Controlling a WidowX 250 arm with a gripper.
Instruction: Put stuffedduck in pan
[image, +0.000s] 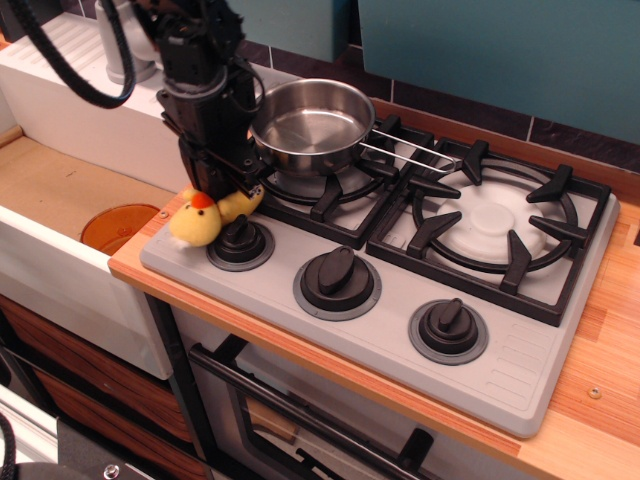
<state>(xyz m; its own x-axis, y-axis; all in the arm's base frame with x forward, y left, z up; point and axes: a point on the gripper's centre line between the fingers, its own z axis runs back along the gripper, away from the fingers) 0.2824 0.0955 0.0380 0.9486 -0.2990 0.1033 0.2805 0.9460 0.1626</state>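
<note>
Looking down, we see our claw (228, 190) low over the stuffedduck (207, 216) by the left knob (240, 240); whether it's clamped we cannot tell; pan (311, 124) sits behind

stuffedduck (197, 220) left of knob (240, 240), pan (311, 125) behind

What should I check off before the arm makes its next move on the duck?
1. Stuffedduck reachable at the stove's front-left corner, beside the left knob: ok.
2. Gripper lined up right above the duck: ok.
3. Fingers closed on the duck: cannot tell, the arm hides them.
4. Pan empty, upright on the rear-left burner: ok.
5. Pan handle pointing right, away from the approach: ok.
6. Room between arm and pan rim: not ok, they look nearly touching.
</note>
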